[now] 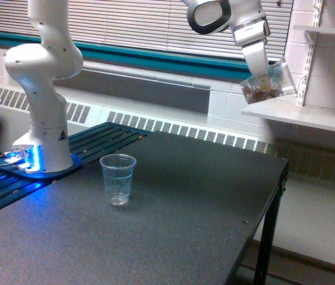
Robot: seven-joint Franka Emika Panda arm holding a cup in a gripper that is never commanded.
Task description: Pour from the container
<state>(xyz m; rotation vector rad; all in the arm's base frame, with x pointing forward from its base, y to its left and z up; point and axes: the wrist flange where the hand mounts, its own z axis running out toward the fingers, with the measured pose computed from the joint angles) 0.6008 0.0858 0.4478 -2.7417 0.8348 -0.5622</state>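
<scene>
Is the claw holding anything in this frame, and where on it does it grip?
Yes: the claw holds a clear plastic tumbler with brownish contents, tilted on its side high above the table, gripped across its side wall.

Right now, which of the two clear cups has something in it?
The tumbler held tilted in the gripper, high at the exterior view's right: brownish pieces sit in its lower end. The slim cup standing upright on the table looks empty.

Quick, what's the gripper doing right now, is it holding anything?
Gripper: shut on the clear tumbler, held tilted high at the exterior view's right, brownish contents inside.
</scene>
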